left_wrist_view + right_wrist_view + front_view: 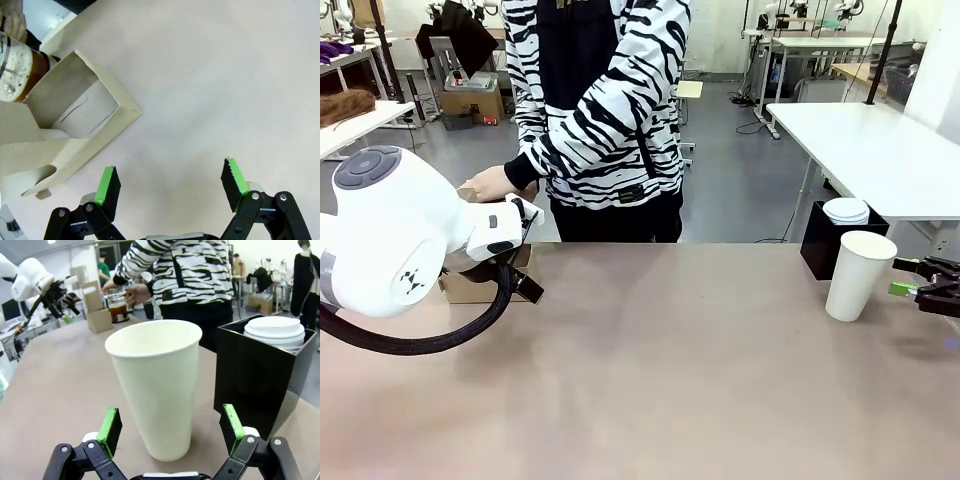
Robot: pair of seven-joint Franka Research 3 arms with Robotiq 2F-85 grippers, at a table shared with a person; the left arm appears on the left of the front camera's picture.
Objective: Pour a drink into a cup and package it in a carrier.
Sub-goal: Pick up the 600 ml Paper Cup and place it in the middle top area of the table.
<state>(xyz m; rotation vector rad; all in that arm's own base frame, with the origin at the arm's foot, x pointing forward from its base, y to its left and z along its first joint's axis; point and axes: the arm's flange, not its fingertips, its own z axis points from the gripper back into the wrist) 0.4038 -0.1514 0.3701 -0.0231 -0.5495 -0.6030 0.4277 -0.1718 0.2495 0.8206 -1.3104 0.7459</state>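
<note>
**Drink at far left, both grippers empty**

The dark brown drink point(118, 311), in a clear glass vessel with a metal band, is seen at the far left of the beige table point(670, 370). It stands just beside the brown cardboard carrier point(75, 115), with a person's hand point(490, 183) at it. The left gripper point(170, 172) is held wide open over bare table near the carrier, nothing gripped. At the right, the tall white paper cup point(858, 275) is framed, untouched, by the wide-spread right gripper point(170, 412), beside the black box of white lids point(817, 243).

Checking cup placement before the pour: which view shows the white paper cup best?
The right wrist view: the paper cup stands upright and large, just ahead of the open right gripper. The front view shows it small, beside the black lid box.
</note>
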